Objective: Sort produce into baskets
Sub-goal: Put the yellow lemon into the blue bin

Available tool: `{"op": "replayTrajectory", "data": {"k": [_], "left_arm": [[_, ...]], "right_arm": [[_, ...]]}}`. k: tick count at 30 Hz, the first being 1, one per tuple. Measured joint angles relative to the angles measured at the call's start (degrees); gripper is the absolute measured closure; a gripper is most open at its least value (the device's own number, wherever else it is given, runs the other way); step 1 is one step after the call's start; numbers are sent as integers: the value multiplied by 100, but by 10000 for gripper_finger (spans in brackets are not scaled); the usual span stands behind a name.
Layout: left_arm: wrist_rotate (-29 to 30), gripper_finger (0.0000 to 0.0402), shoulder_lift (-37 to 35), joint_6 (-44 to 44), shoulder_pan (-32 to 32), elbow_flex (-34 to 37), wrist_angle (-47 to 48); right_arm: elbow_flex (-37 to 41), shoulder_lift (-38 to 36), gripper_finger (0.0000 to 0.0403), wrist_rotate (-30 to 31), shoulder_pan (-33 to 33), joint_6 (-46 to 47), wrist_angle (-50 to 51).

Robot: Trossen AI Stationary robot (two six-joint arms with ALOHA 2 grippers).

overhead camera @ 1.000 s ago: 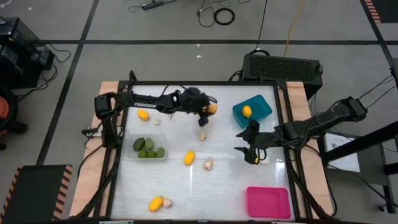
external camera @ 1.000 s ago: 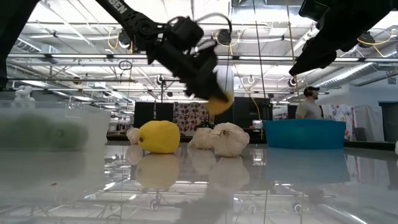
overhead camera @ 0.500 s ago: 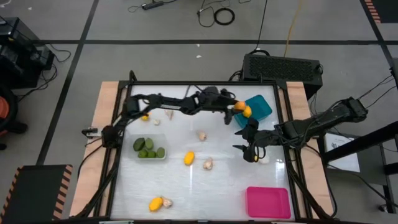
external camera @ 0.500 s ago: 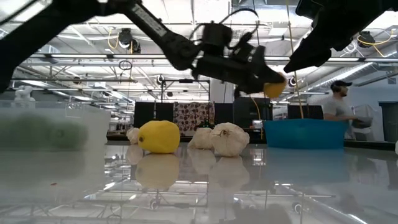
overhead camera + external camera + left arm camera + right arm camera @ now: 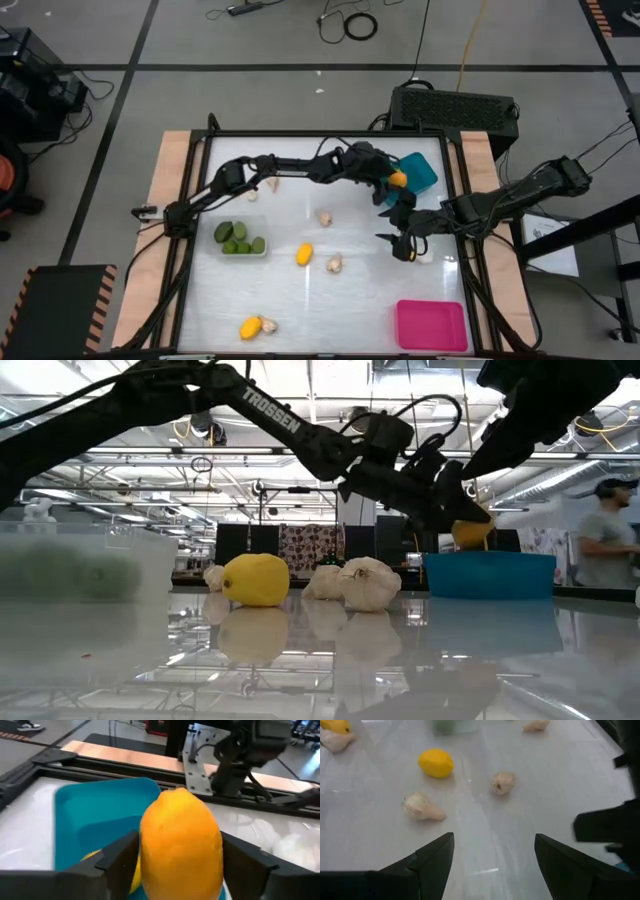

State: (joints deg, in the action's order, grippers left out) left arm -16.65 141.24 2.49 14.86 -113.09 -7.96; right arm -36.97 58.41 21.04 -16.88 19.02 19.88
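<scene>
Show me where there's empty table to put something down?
Bare white tabletop lies between the bright pink tray and the yellow lemon with a garlic bulb. It is crowded by the teal-blue tray, where the left gripper holds an orange lemon beside the right gripper.

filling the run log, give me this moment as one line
left end effector: shut on orange lemon, over teal basket | right end effector: open, waiting beside basket | lemon not released

Behind the table there's a black box [image 5: 455, 108] sitting on the grey floor, with loose cables [image 5: 350, 20] coiled further back. A person [image 5: 606, 540] stands off to the side under the ceiling lights.
</scene>
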Motion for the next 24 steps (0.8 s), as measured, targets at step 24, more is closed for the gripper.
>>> {"op": "replayTrajectory", "data": {"k": [24], "left_arm": [[333,84,-2064,-1483,-132,-464,6708]], "right_arm": [[0,0,133,-18,-15,412,302]]}}
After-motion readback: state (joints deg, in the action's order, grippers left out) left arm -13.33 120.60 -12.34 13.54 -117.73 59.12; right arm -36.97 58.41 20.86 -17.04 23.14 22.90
